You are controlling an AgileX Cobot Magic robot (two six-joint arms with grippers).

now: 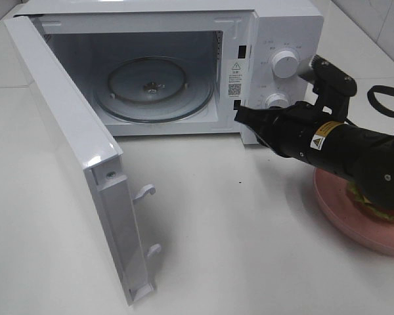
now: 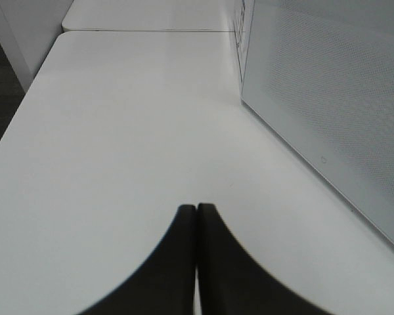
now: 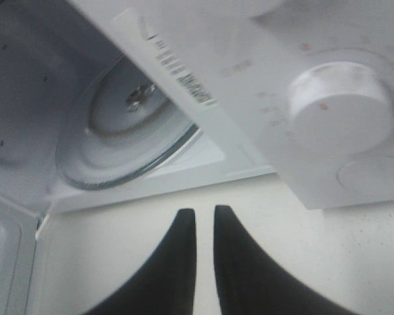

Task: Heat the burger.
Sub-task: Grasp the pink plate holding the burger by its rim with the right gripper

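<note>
door (image 1: 72, 151): nearest of all, white, swung wide open, running from the far left corner of the oven out to the near edge of the scene.
latch hooks (image 1: 146, 191): two, white, sticking out of the door's inner edge toward the right.
table (image 1: 217, 249): white and matte, under everything.
microwave (image 1: 276, 26): white, standing at the far side, cavity facing near, pale grey inside.
turntable (image 1: 154, 88): round glass tray lying flat on the cavity floor.
control panel (image 1: 259, 49): right of the cavity, with an upper knob (image 1: 285, 64), a lower knob (image 1: 276, 100) and a sticker (image 1: 234, 79) on the frame beside the opening.
right arm (image 1: 341, 147): black, with a yellow warning label, coming in from the right and crossing above the plate.
right gripper (image 1: 240, 113): tip near the panel's lower left, beside the lower knob, above the table; fingers slightly apart with a narrow slit between them, clamped on nothing; touching the panel or not, cannot tell.
left gripper (image 2: 196, 207): seen only in its own wrist view, low over the table at the outer side of the door; fingers pressed together, nothing between.
burger (image 1: 371, 209): at the right, outside the oven, on the plate, well apart from the cavity; mostly hidden under the right arm, with only a bit of bun and green lettuce showing.
plate (image 1: 354, 223): pink, round, thick-rimmed, at the right edge, partly cut off by the frame.
</note>
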